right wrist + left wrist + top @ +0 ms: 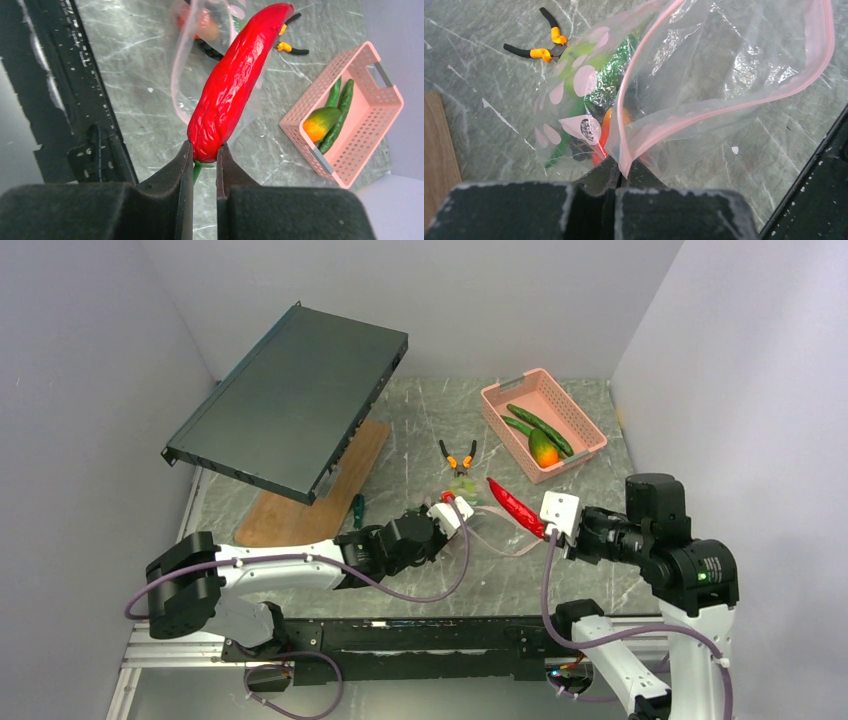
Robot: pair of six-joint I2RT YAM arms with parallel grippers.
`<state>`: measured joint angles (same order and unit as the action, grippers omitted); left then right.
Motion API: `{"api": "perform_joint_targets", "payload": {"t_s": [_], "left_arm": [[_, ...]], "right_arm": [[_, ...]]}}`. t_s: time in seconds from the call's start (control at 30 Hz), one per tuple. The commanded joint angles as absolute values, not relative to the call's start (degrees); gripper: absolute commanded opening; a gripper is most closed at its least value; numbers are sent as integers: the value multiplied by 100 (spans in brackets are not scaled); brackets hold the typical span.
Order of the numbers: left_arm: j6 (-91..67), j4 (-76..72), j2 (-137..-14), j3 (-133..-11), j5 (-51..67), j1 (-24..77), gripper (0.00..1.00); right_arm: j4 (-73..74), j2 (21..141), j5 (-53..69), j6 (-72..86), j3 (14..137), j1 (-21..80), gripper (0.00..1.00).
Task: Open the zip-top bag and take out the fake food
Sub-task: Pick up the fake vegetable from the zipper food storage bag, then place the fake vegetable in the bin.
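Both are raised: left hand pinches bag (rim), right hand clamps chili.

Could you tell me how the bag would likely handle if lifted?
Probably floppy: the bag is crinkled, its pink rim bowing from the left gripper's pinch. It would likely sag toward the food inside.

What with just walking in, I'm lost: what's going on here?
The left end effector is shut on the open zip-top bag at its rim. The right end effector grips a red chili by its stem end. Two cucumbers and a mango lie in the pink basket; other fake food is in the bag.
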<state>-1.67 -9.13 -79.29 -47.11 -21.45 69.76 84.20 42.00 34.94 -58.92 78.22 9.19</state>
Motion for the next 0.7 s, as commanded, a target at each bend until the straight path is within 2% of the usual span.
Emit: {"api": "perform_joint_targets", "payload": {"t_s": [0.0, 0.37, 0.67], "left_arm": [[-286, -1206, -7630, -4589, -1892, 6952, 0], [-297, -1382, -7436, -4345, -1552, 6953, 0], [-352, -1463, -7266, -4161, -1443, 6953, 0]], "right_arm": [[7423, 4336, 3092, -5327, 7550, 895, 0], [4891, 4855, 2332, -4329, 6455, 493, 0], [3558, 5931, 3003, -4129, 6131, -807, 0]]}}
